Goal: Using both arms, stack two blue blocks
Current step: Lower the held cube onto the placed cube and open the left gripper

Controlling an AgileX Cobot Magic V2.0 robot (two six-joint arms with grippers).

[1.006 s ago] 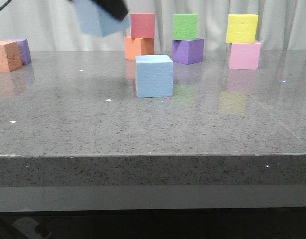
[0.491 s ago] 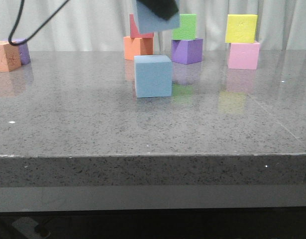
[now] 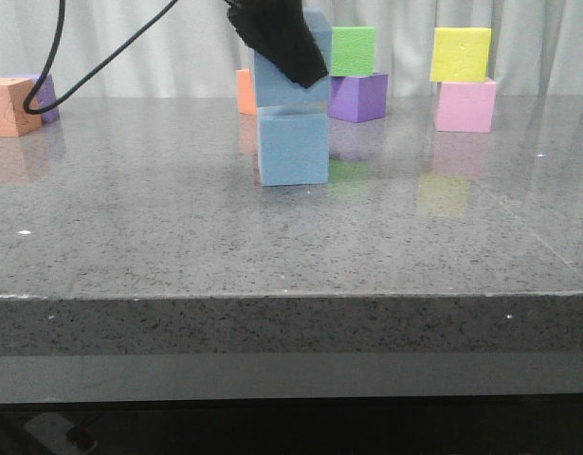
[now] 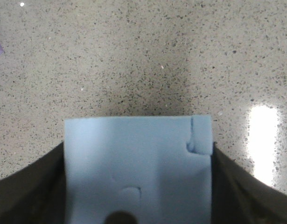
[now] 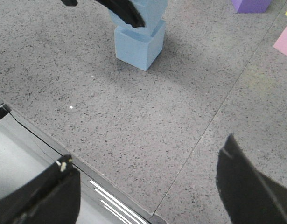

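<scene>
One blue block stands on the table near the middle. My left gripper is shut on the second blue block and holds it just above the first, shifted slightly left, with a small gap still between them. In the left wrist view the held block fills the space between the black fingers of the left gripper. The right wrist view shows the lower block, the upper block and a left finger. My right gripper is open and empty above the table's front edge, out of the front view.
An orange cube and a purple cube sit at far left. Another orange cube is behind the blue blocks. At the back, a green cube sits on a purple one, and a yellow cube on a pink one. A cable hangs left.
My left gripper has carried its blue block from the upper left to the right and down, to just above the standing blue block.
</scene>
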